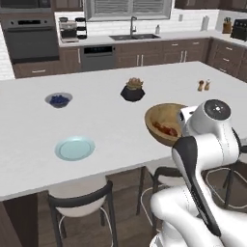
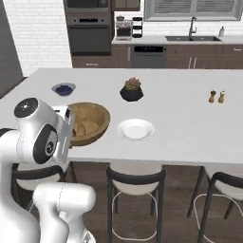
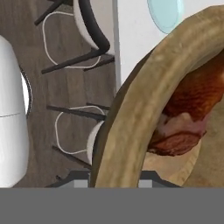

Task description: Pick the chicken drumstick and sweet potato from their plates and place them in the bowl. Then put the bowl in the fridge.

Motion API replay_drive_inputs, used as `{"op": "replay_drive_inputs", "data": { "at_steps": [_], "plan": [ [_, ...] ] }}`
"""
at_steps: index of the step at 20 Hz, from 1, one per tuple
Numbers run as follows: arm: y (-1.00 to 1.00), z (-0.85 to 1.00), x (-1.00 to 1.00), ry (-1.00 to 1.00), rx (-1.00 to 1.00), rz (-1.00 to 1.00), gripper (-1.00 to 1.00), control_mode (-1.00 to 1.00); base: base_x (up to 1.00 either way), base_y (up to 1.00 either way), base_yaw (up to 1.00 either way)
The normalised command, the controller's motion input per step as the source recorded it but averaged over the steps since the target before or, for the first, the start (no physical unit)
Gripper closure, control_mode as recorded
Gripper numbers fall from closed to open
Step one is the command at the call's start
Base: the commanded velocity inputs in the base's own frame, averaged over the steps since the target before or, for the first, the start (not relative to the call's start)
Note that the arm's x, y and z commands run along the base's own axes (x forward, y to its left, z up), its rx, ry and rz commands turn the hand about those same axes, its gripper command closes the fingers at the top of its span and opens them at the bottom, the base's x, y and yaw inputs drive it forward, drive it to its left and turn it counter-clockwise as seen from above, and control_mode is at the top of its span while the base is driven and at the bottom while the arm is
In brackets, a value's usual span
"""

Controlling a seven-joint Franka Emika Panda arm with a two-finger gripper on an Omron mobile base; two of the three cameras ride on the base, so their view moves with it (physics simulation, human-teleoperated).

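- Pincer (image 3: 114,177): jaws pressed nearly together on the rim of the bowl (image 3: 144,109). In the hand view the thick wooden wall rises straight out from between the tips, so it reads as a pinch on the near wall.
- The bowl (image 1: 164,123) is held up, tilted, off the near edge of the counter (image 1: 111,130), right against the wrist; its open side faces away from the hand and toward the island.
- Chicken drumstick (image 3: 197,96) lies inside the bowl, just beyond the pinched rim, reddish-brown, resting on the inner slope. A paler tan piece below it could be the sweet potato; cannot say for sure.
- Pale blue plate (image 1: 75,148) is well off to the pincer's left and bare; white plate (image 2: 135,129) near on its right, also bare.
- Handling, as a judgement: wood is stiff and not fragile, but thick-walled and loaded, so heavy for a one-sided rim hold. It will want to swing down about the pinch.
- The contents are loose and rounded; a tilt could roll them out.
- Best hold: deep over the rim, wall square between the pads, bowl kept level in carry.
- Fridge is not seen from here.
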Motion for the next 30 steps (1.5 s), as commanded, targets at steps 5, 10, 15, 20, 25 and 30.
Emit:
{"op": "replay_drive_inputs", "data": {
  "at_steps": [5,10,15,20,25,30],
  "plan": [
    [0.0,0.0,0.0,0.0,0.0,0.0,1.0,1.0,-0.42,-0.28,-0.57],
    [0.0,0.0,0.0,0.0,0.0,0.0,1.0,1.0,-0.05,-0.45,-0.72],
    [0.0,0.0,0.0,0.0,0.0,0.0,1.0,1.0,0.18,-0.58,-0.74],
    [0.0,0.0,0.0,0.0,0.0,0.0,1.0,1.0,0.42,-0.72,-0.63],
    [0.0,0.0,0.0,0.0,0.0,0.0,1.0,1.0,0.74,-0.78,-0.51],
    [0.0,0.0,0.0,0.0,0.0,0.0,1.0,1.0,1.0,-0.58,-0.43]
  ]
}}
